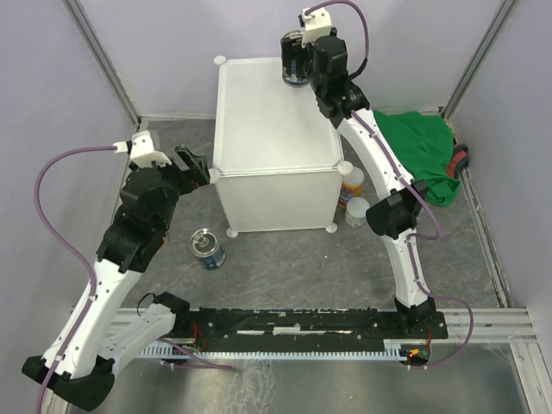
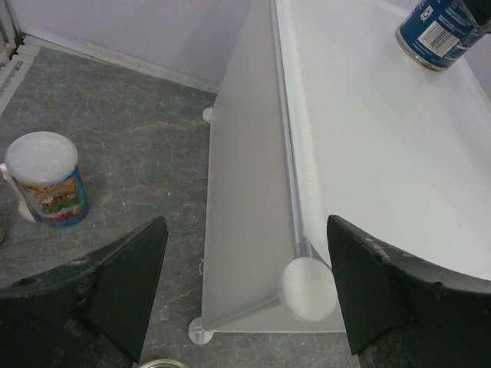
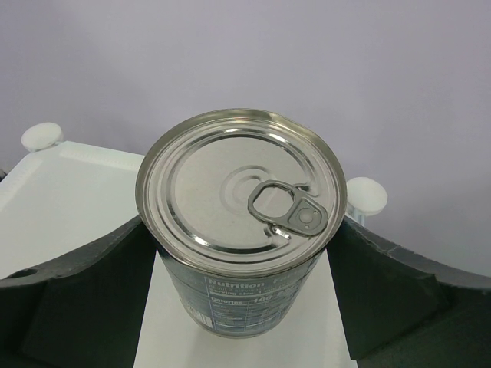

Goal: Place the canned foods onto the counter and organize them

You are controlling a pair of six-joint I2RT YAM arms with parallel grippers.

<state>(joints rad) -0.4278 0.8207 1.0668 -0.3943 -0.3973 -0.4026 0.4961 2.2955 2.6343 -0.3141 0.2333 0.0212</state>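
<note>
a: where is the blue can (image 3: 239, 199)?

b: over the far right corner of the counter (image 1: 267, 121), pull-tab up. from the left wrist view its base sits low over the white top and looks a little tilted. i can't tell whether it touches the surface.

a: what has hold of it?

b: the right gripper (image 3: 242, 264). its fingers are closed in on the label from both sides, with the can between them.

a: how would you set it down well?

b: i'd level it first and lower it until the base is flat. then spread the fingers and back straight out. the far knob (image 3: 367, 195) is just beside the can, so i'd keep it inboard of the edge. tucking it well back leaves room for the other cans in rows.

a: and the other arm?

b: the left gripper (image 2: 245, 230) is spread wide with nothing in it. it hovers by the near left knob (image 2: 308, 287), well apart from the held can. a second blue can (image 1: 207, 248) stands on the floor (image 1: 285, 259) near it, a likely next pick.
</note>
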